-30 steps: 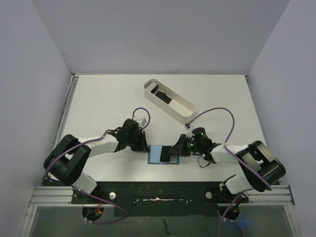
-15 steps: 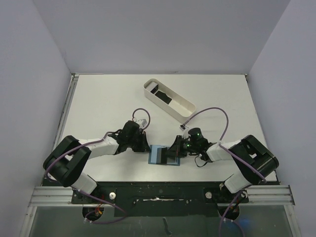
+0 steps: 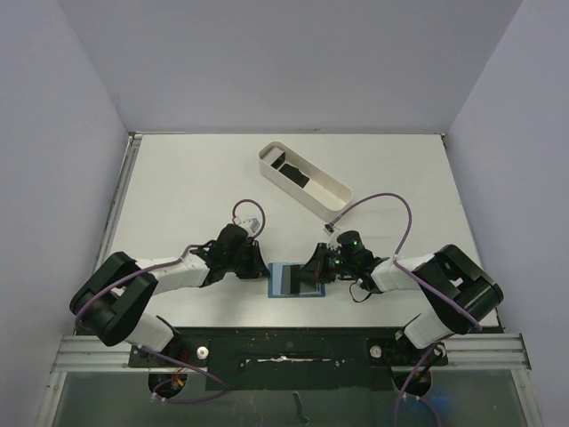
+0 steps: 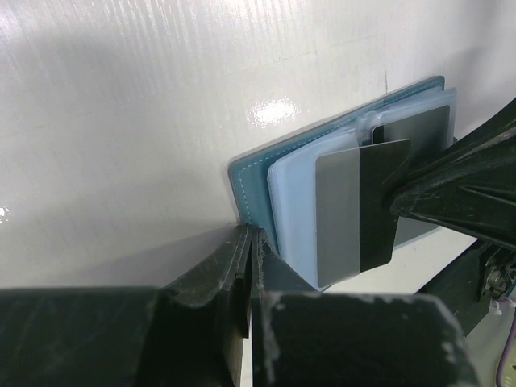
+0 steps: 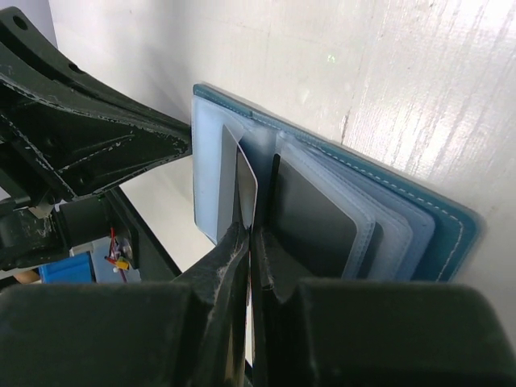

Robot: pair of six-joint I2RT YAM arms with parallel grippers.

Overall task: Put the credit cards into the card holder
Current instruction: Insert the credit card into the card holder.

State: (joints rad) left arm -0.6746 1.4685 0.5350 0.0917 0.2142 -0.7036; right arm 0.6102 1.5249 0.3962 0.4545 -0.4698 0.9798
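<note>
Now gripping, in the nearly closed right end effector (image 5: pixel 248 234), a grey-and-black credit card (image 4: pixel 355 210) by its edge, aiming it leftward at a pocket of the open card holder (image 3: pixel 283 281), lying flat on the counter (image 3: pixel 196 178) between both arms; resting the shut, empty left end effector (image 4: pixel 246 242) at the holder's left edge.
</note>
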